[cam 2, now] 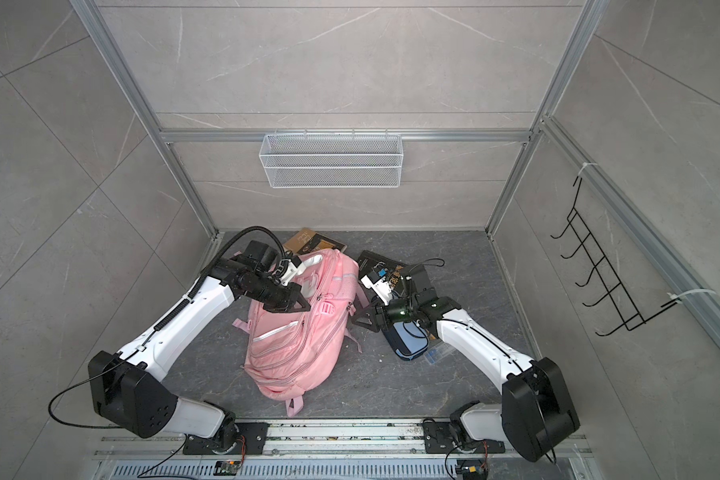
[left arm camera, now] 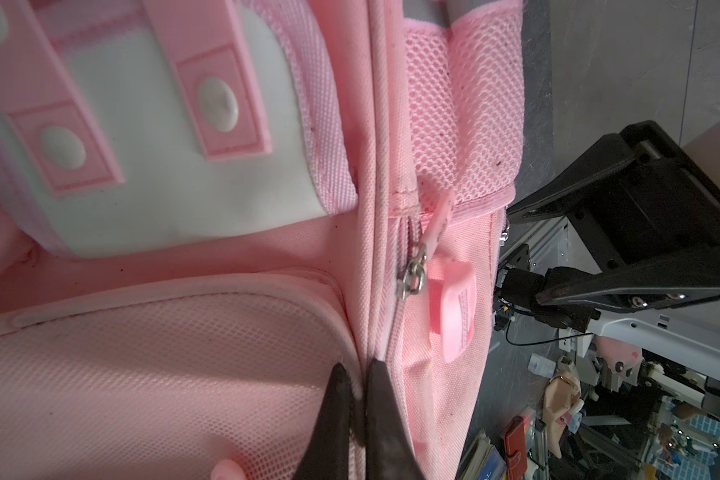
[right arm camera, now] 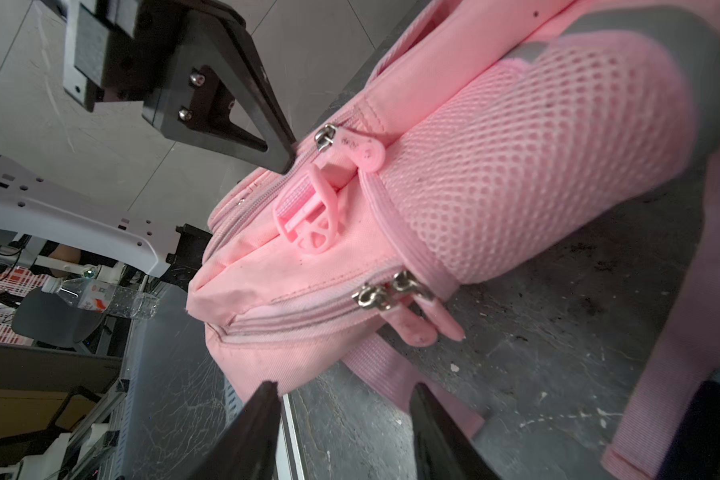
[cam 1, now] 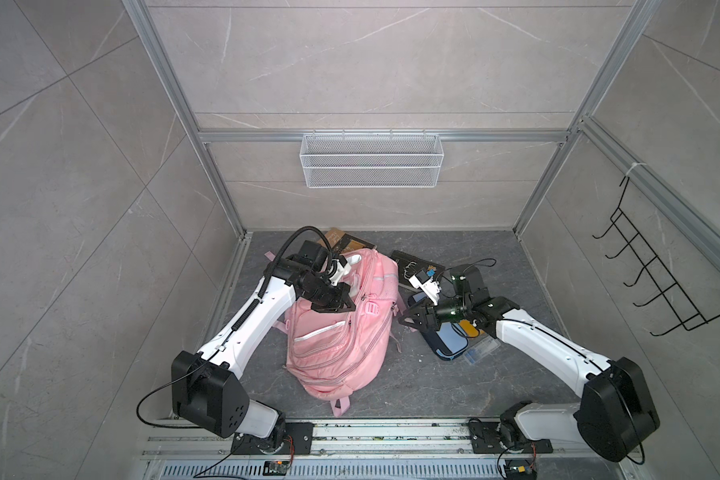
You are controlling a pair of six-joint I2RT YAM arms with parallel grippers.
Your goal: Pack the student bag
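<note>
Pink bag (cam 1: 341, 340) lies flat on the dark desk (cam 1: 433, 386), between the two arms. The left gripper (left arm camera: 356, 374) is pinched shut on a fold of the bag by a zip — it should hold firm. The right gripper (right arm camera: 344, 415) has its jaws apart, facing the two zip pulls (right arm camera: 385, 293) — best to line up on one pull, squeeze, then slide slowly.

Pink student bag (cam 1: 341, 345) lying flat, pockets up (slightly skewed), centre of scene.
</note>
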